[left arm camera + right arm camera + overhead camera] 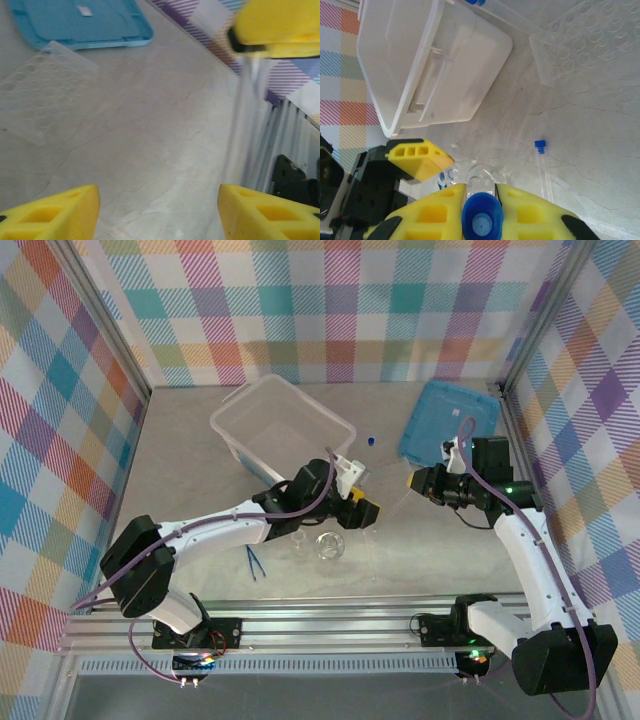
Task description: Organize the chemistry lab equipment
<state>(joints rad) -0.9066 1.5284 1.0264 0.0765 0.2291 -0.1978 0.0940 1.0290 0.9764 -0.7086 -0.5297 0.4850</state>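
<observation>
**Top external:** The left gripper (362, 508) and the right gripper (420, 483) meet over the middle of the table (200, 480), between the translucent plastic box (241, 400) and the flat blue lid (450, 420). A glass flask (330, 545), a tiny beaker (299, 539) just beside it and dark blue tweezers (255, 562) lie nearer the arms' bases. The blue cap of a loose tube (371, 440) shows between box and lid.

**Left wrist:** The left gripper (157, 200) is spread wide with nothing between its fingers, above bare table. A clear well plate (45, 95) lies beyond it, with the lid further off. At upper right, a yellow finger of the right gripper pinches the top of the held tube (237, 115), a blurred clear streak hanging roughly upright.

**Right wrist:** The right gripper (481, 200) is clamped on the held tube (481, 220) at its blue cap. The flask (485, 180) sits below, and a second capped tube (540, 155) lies flat on the table. The box (445, 65) is on its left.

The tube looks light, thin-walled and slick, so it is likely to crack or slip under a hard squeeze. Whether it is glass or plastic cannot be told. The cap end, or just beneath it, seems the safest hold. Held at one end, the tube may swing.
</observation>
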